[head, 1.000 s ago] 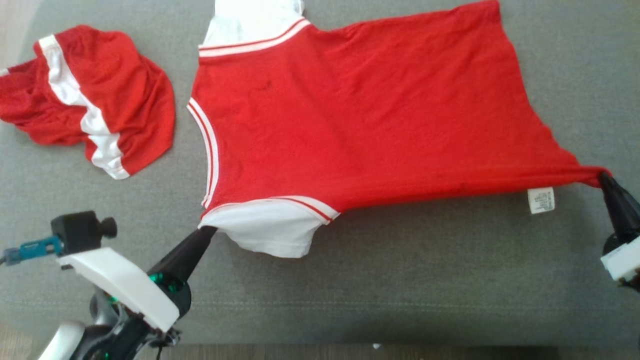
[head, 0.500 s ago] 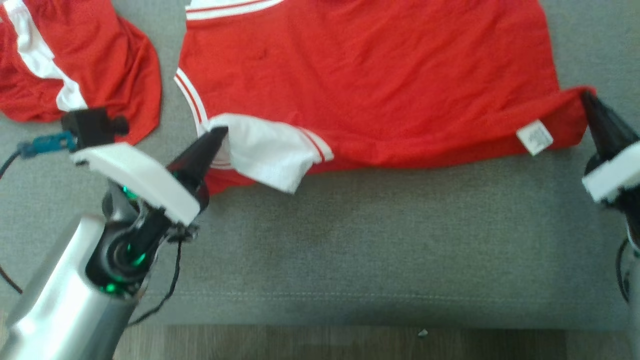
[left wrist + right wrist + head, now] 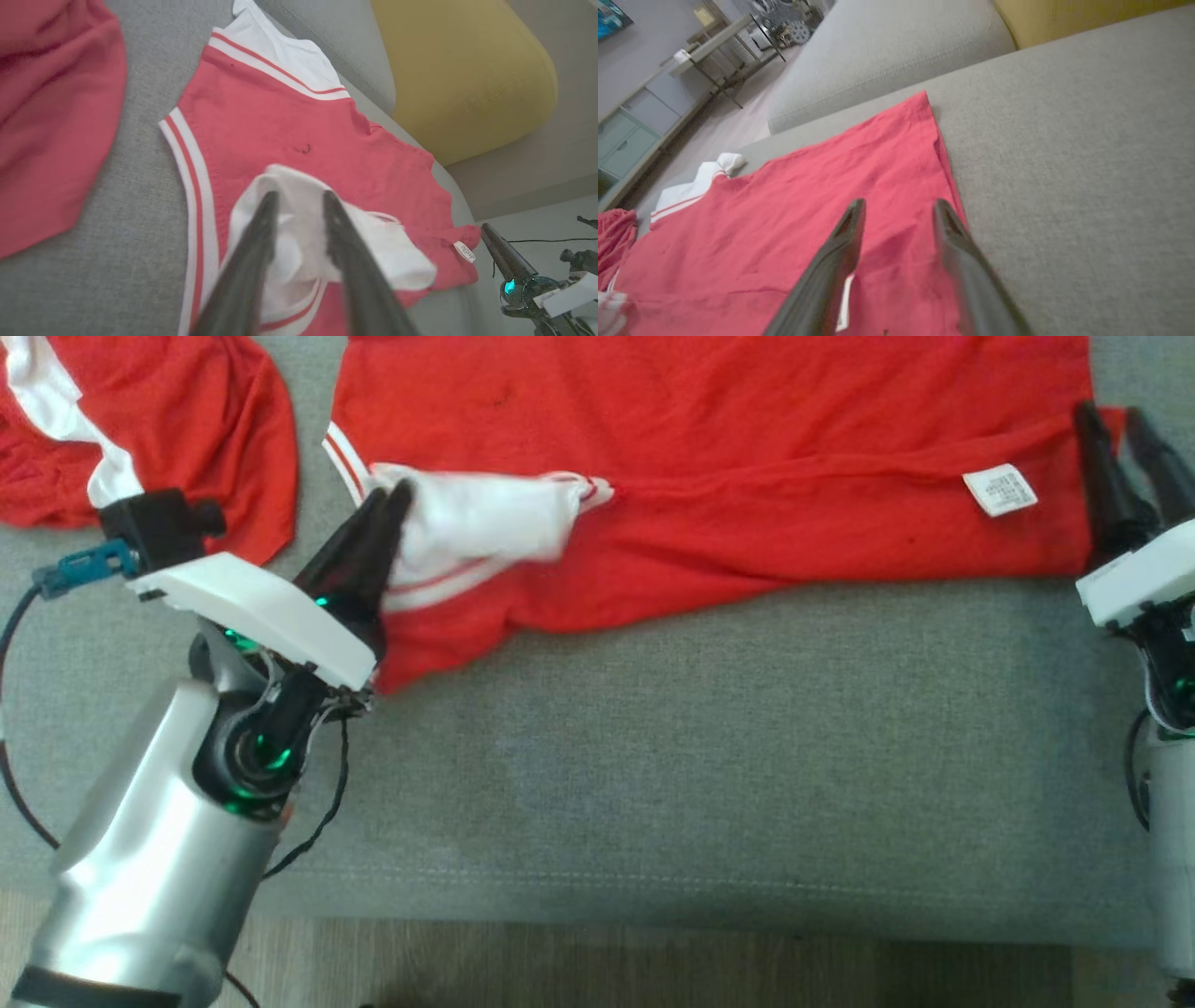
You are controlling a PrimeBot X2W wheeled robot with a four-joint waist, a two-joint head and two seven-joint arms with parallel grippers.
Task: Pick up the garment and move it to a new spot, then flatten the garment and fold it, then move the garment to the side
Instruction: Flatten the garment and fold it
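My left gripper (image 3: 390,497) is released, fingers spread over the folded-back white sleeve (image 3: 485,518) of the red garment (image 3: 709,420). My right gripper (image 3: 1109,418) is released too, at the garment's right edge.

**Setting:** domestic living room, or a room furnished as one.

**Seating:** grey fabric sofa seat (image 3: 653,756), broad and flat, with a stitched seam (image 3: 597,882) near its front edge. A grey back cushion (image 3: 887,51) stands behind it, and a mustard-yellow cushion (image 3: 462,70) rests against the back.

**Floor:** wood-look boards (image 3: 653,961) below the sofa's front.

**Other furniture:** a light-topped table on thin dark legs (image 3: 714,46), against the wall. A pale green cabinet with drawers (image 3: 626,144) stands along the wall.

**Wall:** plain grey, with a picture in blue tones (image 3: 609,14) hung on it.

**Textiles:** a red-and-white garment (image 3: 709,420) spread on the seat, everyday clothing.
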